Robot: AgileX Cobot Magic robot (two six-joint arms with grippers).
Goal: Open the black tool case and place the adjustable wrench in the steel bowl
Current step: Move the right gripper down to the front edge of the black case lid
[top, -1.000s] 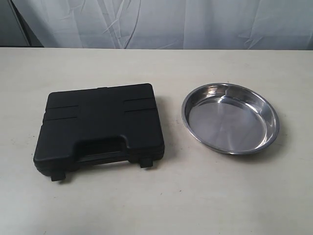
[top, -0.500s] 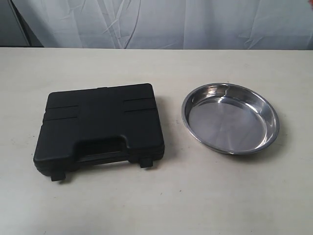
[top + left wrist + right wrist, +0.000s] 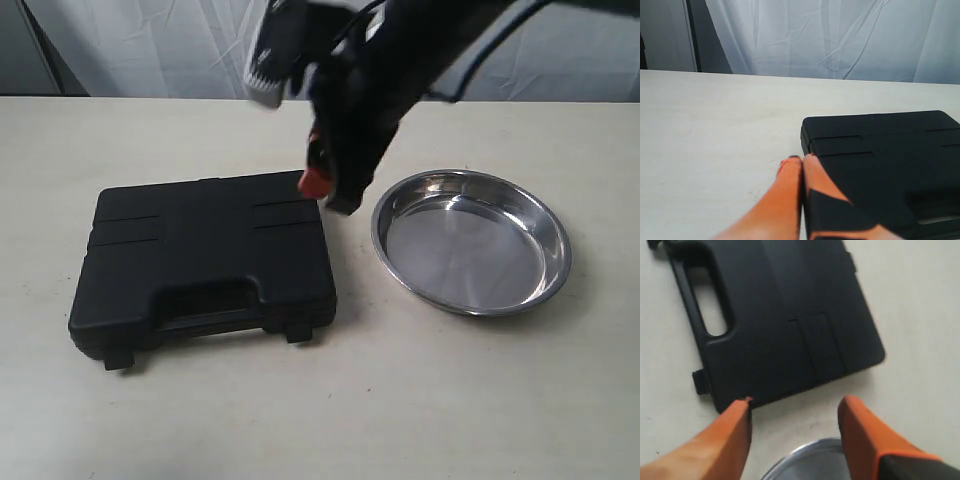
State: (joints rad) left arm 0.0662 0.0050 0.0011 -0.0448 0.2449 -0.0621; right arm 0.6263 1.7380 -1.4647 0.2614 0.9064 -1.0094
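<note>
**A:** Entry 1, task items. We log the rectangular black moulded plastic tool case [image 3: 200, 260] lying flat on the off-white table top [image 3: 480, 400], at the left of the exterior view. The ribbed lid is down. The built-in handle [image 3: 205, 297] and the 2 small latches [image 3: 300, 333] sit on the edge nearest that camera.

**B:** Agreed. We put the shallow round shiny stainless steel bowl [image 3: 470, 245] to the right of the case. It is near but apart, with a strip of bare table between them. The adjustable wrench is hidden from us, since the lid is shut in all 3 views.

**A:** Entry 2, right gripper [image 3: 797, 402]?

**B:** We record it as released. In the right wrist view its 2 orange fingers [image 3: 735, 435] stand wide apart with nothing between them but table. The case's short edge lies beyond the tips and the bowl's rolled rim shows under them. In the exterior view it is blurred. We place it on a black arm reaching in from the top edge, over the case's far right corner and the gap toward the bowl.

**A:** Entry 3, left gripper [image 3: 801, 159]?

**B:** Clenched on nothing, with both orange fingers pressed together along their length. In the left wrist view we see it well above the table, back from the case. It does not touch the case.
</note>
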